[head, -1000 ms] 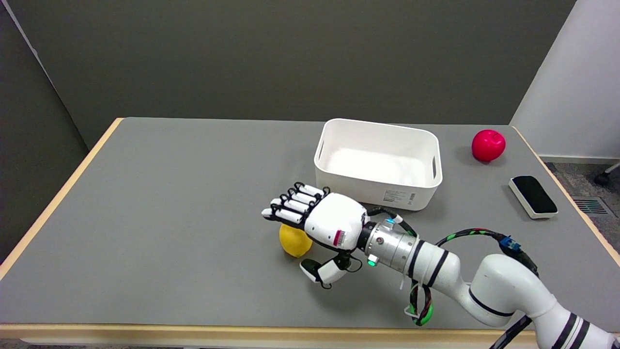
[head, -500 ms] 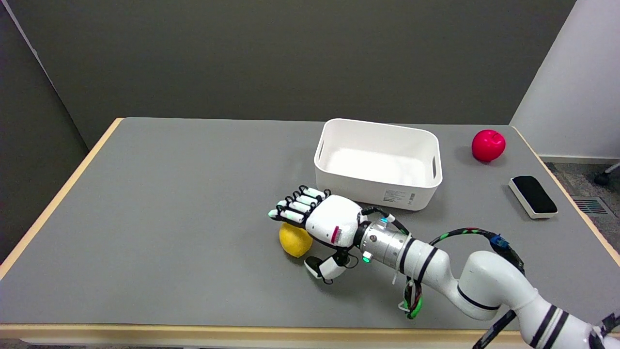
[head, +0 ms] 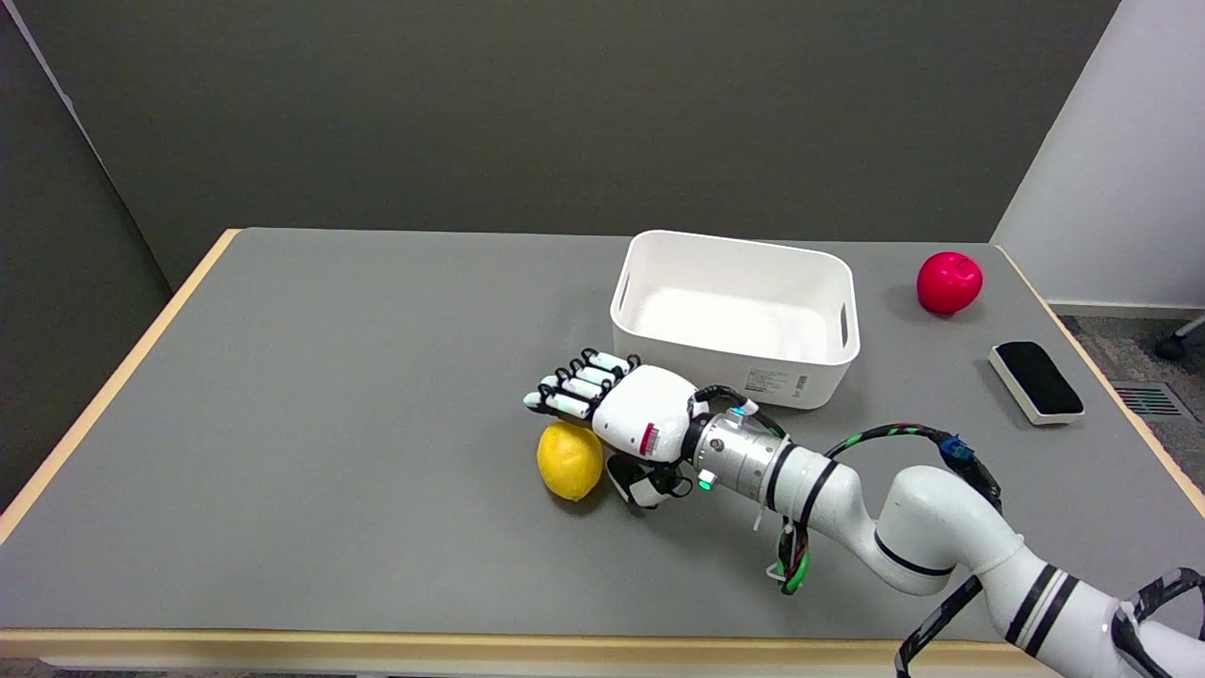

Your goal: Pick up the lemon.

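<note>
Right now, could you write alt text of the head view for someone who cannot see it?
A white robot hand hovers at a yellow lemon on a grey table, fingers spread above it, not gripping. Behind stand a white bin, a red apple and a black eraser.

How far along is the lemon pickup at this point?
Done: the right hand has reached the lemon and sits right beside it, fingers stretched out past its far side, thumb low on its near right. In hand: setting up the grasp; the fingers are not closed on the fruit. Left: closing on it and lifting, since the lemon lies on the table.
</note>
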Controlling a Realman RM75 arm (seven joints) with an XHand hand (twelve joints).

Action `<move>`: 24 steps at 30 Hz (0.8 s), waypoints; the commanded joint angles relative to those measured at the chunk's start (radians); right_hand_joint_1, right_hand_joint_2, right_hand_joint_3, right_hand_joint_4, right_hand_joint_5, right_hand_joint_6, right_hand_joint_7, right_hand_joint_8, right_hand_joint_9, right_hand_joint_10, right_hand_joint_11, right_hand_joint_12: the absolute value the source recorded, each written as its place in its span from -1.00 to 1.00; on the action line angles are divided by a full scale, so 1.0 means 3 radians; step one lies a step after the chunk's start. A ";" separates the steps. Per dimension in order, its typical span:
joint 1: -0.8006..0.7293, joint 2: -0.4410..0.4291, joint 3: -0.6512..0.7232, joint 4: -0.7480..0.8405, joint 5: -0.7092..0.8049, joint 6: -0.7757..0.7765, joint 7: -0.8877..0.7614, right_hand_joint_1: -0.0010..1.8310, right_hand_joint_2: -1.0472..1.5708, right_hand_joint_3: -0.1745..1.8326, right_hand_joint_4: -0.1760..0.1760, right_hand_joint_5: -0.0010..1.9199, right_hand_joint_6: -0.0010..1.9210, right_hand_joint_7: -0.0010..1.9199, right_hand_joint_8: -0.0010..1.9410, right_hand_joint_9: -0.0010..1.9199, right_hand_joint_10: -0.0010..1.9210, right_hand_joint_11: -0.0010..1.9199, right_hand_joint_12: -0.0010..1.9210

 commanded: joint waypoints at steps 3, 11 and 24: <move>0.0131 -0.0005 -0.0077 -0.0187 -0.0005 -0.0074 -0.0007 0.39 0.41 0.27 0.27 -0.86 -0.63 -0.78 -0.72 -0.81 -0.38 -0.98 0.12; 0.0099 0.0005 -0.0075 -0.0137 0.0000 -0.0079 0.0000 0.42 0.41 0.27 0.37 -0.79 -0.56 -0.72 -0.68 -0.75 -0.33 -0.93 0.16; 0.0018 0.0050 -0.0068 -0.0082 0.0004 -0.0062 0.0000 0.30 0.31 0.30 0.31 -0.88 -0.64 -0.82 -0.73 -0.79 -0.34 -0.96 0.13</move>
